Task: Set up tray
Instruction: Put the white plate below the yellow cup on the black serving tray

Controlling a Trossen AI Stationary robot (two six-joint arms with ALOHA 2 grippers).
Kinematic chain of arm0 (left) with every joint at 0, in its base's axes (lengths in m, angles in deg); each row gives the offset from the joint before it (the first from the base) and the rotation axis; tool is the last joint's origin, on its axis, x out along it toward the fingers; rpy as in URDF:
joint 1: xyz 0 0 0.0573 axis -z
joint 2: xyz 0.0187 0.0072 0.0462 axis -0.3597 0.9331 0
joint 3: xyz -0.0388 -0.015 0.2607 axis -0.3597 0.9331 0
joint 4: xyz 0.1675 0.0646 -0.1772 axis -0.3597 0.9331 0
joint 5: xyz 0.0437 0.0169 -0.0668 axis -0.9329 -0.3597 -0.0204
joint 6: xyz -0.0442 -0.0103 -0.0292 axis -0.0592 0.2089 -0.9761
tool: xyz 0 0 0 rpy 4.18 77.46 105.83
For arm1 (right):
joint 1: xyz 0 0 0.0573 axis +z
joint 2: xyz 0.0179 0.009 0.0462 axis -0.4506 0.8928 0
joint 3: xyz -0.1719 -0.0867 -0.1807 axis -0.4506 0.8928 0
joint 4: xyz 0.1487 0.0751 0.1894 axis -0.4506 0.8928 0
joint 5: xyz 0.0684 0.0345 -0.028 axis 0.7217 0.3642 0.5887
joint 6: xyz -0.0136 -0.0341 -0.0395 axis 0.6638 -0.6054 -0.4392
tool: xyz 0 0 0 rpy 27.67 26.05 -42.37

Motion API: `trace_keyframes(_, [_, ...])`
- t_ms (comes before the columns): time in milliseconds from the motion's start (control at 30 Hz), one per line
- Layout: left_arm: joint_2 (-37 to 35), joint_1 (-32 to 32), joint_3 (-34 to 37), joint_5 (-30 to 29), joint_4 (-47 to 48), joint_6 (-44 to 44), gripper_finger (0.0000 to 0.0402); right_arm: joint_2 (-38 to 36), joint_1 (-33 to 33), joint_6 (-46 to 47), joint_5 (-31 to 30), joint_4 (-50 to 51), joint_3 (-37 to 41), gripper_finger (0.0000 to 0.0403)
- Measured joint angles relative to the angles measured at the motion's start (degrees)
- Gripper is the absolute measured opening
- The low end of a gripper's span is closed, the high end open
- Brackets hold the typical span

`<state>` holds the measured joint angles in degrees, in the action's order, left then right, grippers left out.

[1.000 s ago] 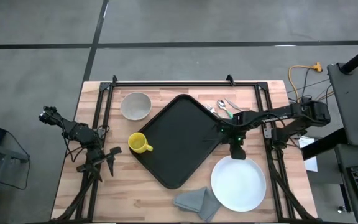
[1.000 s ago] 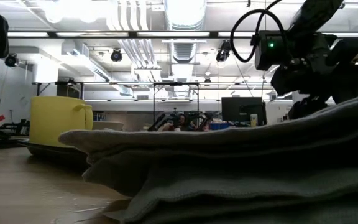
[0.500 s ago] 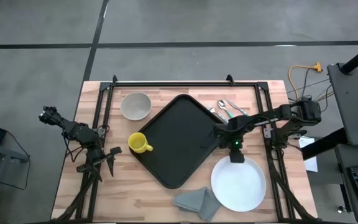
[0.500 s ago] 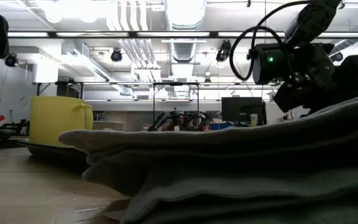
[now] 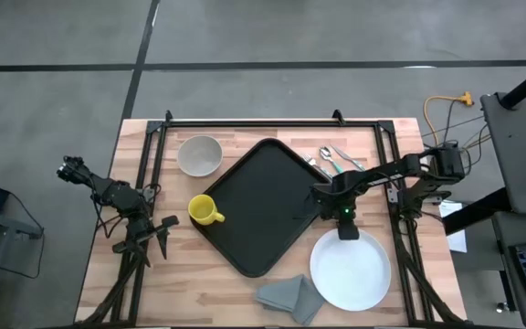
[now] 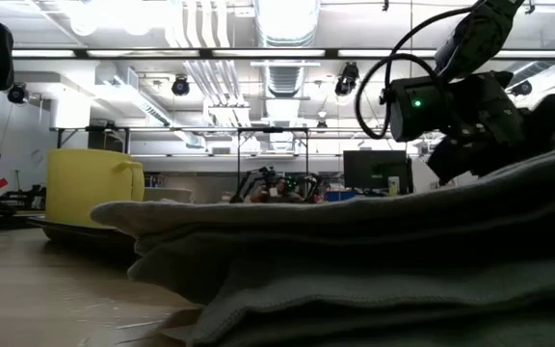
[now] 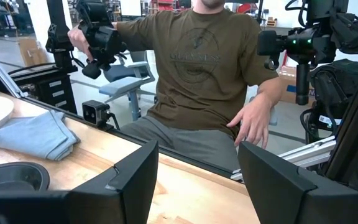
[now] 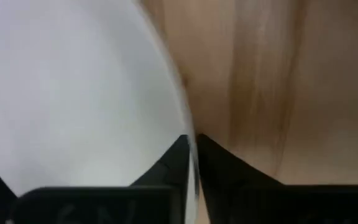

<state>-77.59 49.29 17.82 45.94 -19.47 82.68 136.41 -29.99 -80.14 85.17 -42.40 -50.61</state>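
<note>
The black tray [image 5: 263, 206] lies cornerwise in the middle of the table. A yellow mug [image 5: 205, 211] stands at its left corner. Near the table's near right lies a round white plate [image 5: 350, 270]. My right gripper [image 5: 347, 234] is down at the plate's far rim and shut on it; in the right wrist view the gripper [image 8: 192, 168] has the rim between its fingers. My left gripper [image 5: 158, 239] waits open at the table's left edge, its fingers wide apart in its wrist view [image 7: 197, 180]. My right gripper pinches the plate's far rim [image 8: 190, 144] between its two fingers, one finger [image 8: 169, 163] over the plate's inner side and the other [image 8: 225, 165] outside over the wood. The fingers come from above, pointing down. The plate lies flat on the table.
A pale bowl [image 5: 199, 155] stands at the far left. Cutlery [image 5: 333, 157] lies at the far right beside the tray. A folded grey napkin [image 5: 290, 297] lies at the near edge and fills the low view [image 6: 374, 260]. A person [image 7: 204, 68] sits beyond the table.
My right gripper has gone down a little toward the plate's far rim. The plate, tray and mug stay where they were.
</note>
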Motion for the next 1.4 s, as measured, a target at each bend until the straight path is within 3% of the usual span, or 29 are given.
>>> trace_keyframes(433, [0.0,0.0,0.0,0.0,0.0,0.0,0.0208,-1.0,-0.2,-6.4,0.2,8.5,-5.5,0.0009])
trace_keyframes(967, [0.0,0.0,0.0,0.0,0.0,0.0,0.0208,-0.3,-5.0,-9.2,0.7,8.0,-20.1,0.0009])
trace_keyframes(1133, [0.0,0.0,0.0,0.0,-0.1,0.0,0.0208,3.7,-7.8,-8.8,0.7,8.6,-25.2,0.0009])
trace_keyframes(1400, [0.0,0.0,0.0,0.0,-0.1,0.0,0.0208,16.1,-11.5,-6.6,0.7,11.4,-36.8,0.0009])
